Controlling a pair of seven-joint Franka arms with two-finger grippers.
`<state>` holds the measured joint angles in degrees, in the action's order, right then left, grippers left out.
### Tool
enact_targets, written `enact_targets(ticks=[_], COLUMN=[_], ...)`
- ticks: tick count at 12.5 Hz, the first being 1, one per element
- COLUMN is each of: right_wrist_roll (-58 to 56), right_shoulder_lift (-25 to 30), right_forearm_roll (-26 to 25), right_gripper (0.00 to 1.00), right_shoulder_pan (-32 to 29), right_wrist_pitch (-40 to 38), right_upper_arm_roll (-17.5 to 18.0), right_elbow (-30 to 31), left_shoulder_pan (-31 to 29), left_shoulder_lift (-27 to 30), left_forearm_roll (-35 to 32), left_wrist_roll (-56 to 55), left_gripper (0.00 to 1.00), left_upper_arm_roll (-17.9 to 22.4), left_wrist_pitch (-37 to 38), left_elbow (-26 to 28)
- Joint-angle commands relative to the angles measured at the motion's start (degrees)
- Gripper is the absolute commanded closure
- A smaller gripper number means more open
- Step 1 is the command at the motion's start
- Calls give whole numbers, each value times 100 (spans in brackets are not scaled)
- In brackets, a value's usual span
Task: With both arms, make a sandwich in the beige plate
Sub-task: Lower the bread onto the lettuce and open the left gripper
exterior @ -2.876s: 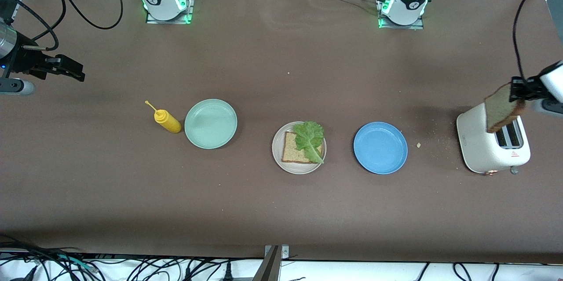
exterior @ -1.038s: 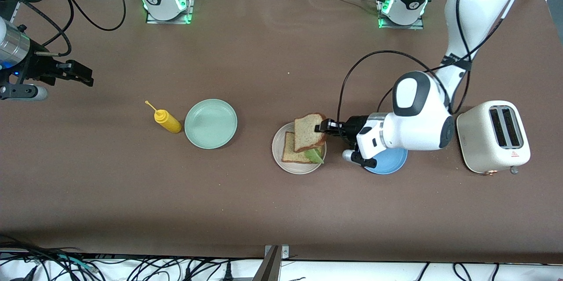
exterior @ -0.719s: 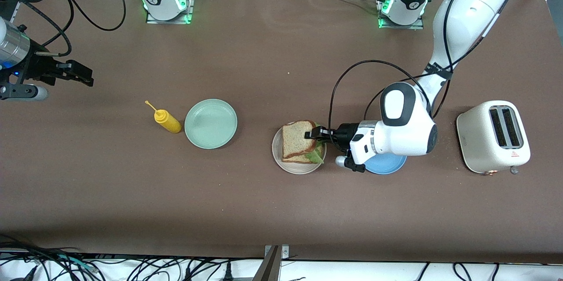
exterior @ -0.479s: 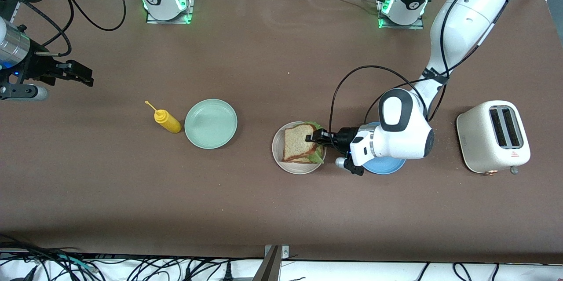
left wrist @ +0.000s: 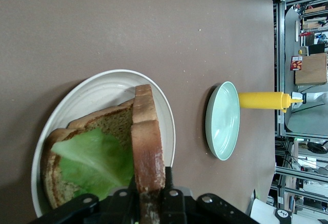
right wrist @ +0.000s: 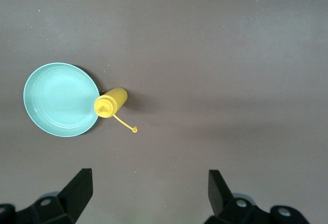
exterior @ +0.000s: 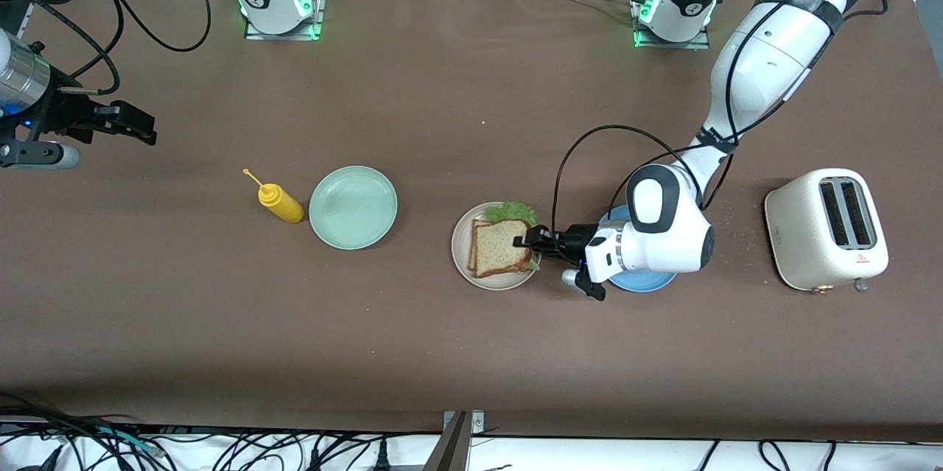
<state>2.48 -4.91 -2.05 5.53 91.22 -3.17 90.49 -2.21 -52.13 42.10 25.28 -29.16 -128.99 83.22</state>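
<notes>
My left gripper had lowered the top slice onto the lettuce in the beige plate — jaws seemingly still pinching it — sandwich nearly finished; my right gripper waited, spread wide.

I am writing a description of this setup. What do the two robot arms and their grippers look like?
Both arms are glossy white with rounded joints, dark grey bands and loose black cables. The left arm has a black oval panel at its wrist; the right arm shows a silver wrist ring. The bases glow green. The left gripper and right gripper are black with two fingers.
</notes>
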Motion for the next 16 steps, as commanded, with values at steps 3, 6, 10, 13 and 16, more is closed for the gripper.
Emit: enact_targets(ticks=[3, 6, 10, 13, 16], right_wrist_roll=[-2, -2, -2, -2, -2], right_shoulder_lift=[-45, -45, -45, -63, -63], right_forearm_roll=[-15, -15, -15, -15, -15], right_gripper=[0, 0, 0, 0, 0], right_shoulder_pan=[18, 0, 18, 18, 18], right_wrist_pitch=[-7, -7, -7, -7, 10], right_upper_arm_roll=[0, 0, 0, 0, 0], right_elbow=[-93, -93, -93, -93, -93], left_shoulder_pan=[-130, -332, -412, -429, -447], left_shoulder_lift=[89, 265, 449, 774, 1379], left_forearm_roll=[98, -823, -975, -1019, -2349], left_wrist_roll=[179, 117, 100, 73, -1020], left_gripper=[0, 0, 0, 0, 0], left_upper_arm_roll=[24, 33, 111, 383, 437], left_wrist_pitch=[32, 93, 436, 699, 1339], left_elbow=[-25, -34, -25, -25, -34])
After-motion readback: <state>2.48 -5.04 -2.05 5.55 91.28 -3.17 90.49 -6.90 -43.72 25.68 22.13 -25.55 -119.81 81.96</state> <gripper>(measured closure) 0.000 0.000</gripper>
